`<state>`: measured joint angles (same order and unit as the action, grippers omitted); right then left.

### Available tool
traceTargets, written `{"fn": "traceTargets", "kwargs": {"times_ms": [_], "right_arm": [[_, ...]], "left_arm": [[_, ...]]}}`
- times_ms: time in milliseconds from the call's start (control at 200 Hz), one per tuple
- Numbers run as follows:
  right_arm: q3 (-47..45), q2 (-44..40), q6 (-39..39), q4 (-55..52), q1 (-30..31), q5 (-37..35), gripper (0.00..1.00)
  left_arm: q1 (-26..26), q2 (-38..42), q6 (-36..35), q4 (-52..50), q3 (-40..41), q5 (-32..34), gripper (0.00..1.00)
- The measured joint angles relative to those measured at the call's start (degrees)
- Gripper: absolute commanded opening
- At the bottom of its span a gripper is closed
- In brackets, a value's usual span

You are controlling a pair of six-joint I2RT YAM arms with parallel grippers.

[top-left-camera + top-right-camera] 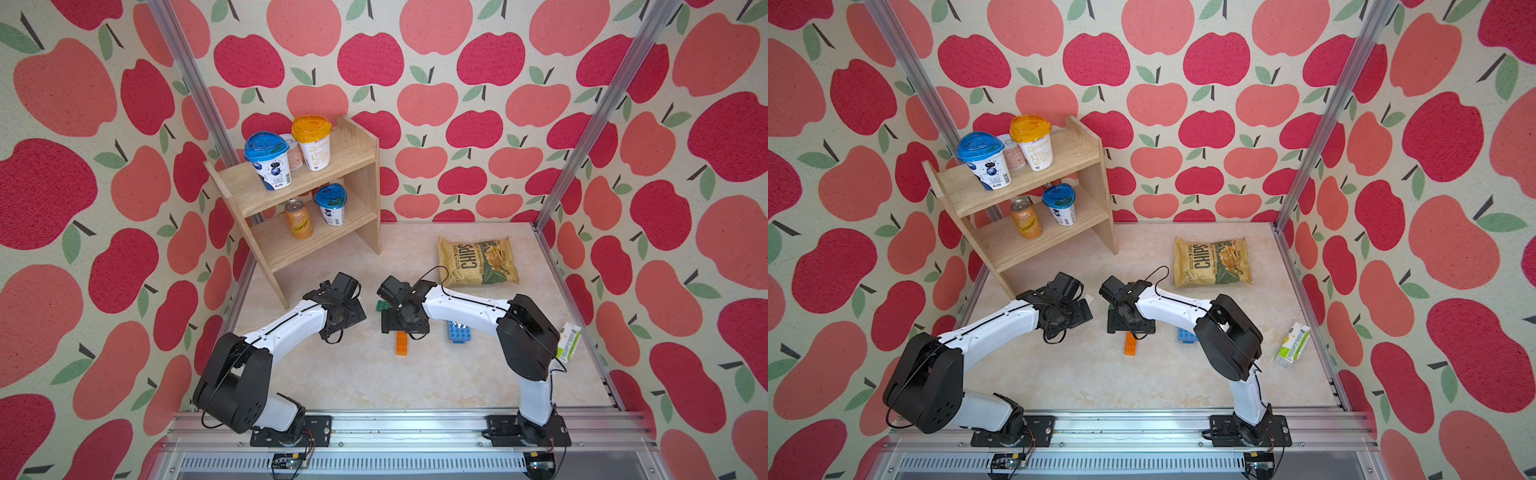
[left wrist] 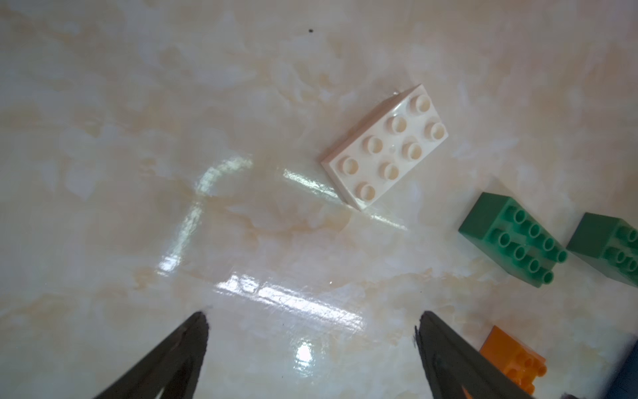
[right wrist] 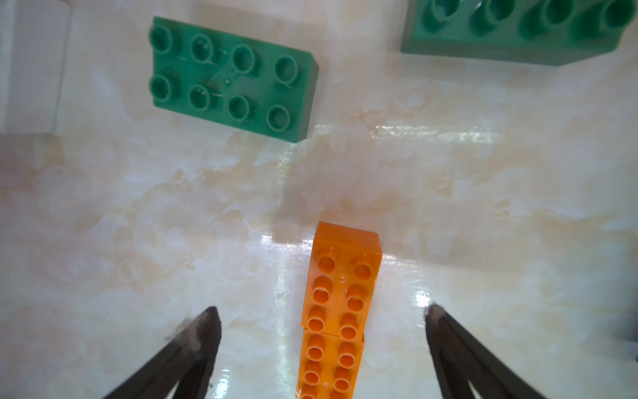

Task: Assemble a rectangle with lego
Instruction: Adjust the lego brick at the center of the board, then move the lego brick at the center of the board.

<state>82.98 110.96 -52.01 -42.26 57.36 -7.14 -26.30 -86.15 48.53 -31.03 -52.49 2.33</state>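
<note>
Two orange lego bricks [image 3: 341, 276] lie end to end in a straight row on the marble table. My right gripper [image 3: 321, 316] stands open over this row, its fingers well clear on either side. Beyond the row lie two green bricks [image 3: 234, 79] [image 3: 518, 31]. My left gripper [image 2: 314, 324] is open above bare table, holding nothing. Ahead of it lies a white brick [image 2: 385, 148], with the two green bricks [image 2: 511, 238] off to one side. In both top views the orange row [image 1: 402, 343] pokes out under the right wrist, with a blue brick [image 1: 459, 332] to its right.
A wooden shelf [image 1: 316, 208] with cups and a can stands at the back left. A chips bag [image 1: 478, 261] lies at the back right. A small green-and-white carton [image 1: 1292, 345] leans near the right rail. Aluminium rails edge the table.
</note>
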Motion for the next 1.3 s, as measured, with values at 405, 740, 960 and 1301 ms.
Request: {"fn": "traceTargets", "kwargs": {"times_ms": [405, 740, 960, 1301], "right_arm": [[-4.96, -6.91, 0.07, 1.62, -0.28, -2.67, 1.00], [-7.34, -9.94, 0.02, 2.23, -0.92, -4.00, 1.00], [-7.98, -9.97, -0.13, 2.91, -0.92, -3.93, 1.00], [-9.18, -9.97, -0.15, 4.52, -0.92, -3.37, 1.00]], "left_arm": [[2.73, -14.58, 4.59, 3.34, -9.18, -1.70, 1.00], [3.19, -17.84, 6.10, 3.37, -12.72, -0.61, 0.96], [3.19, -18.73, 6.10, 2.91, -13.57, -0.17, 0.91], [2.51, -23.56, 6.84, -1.22, -20.11, 2.40, 0.95]]}}
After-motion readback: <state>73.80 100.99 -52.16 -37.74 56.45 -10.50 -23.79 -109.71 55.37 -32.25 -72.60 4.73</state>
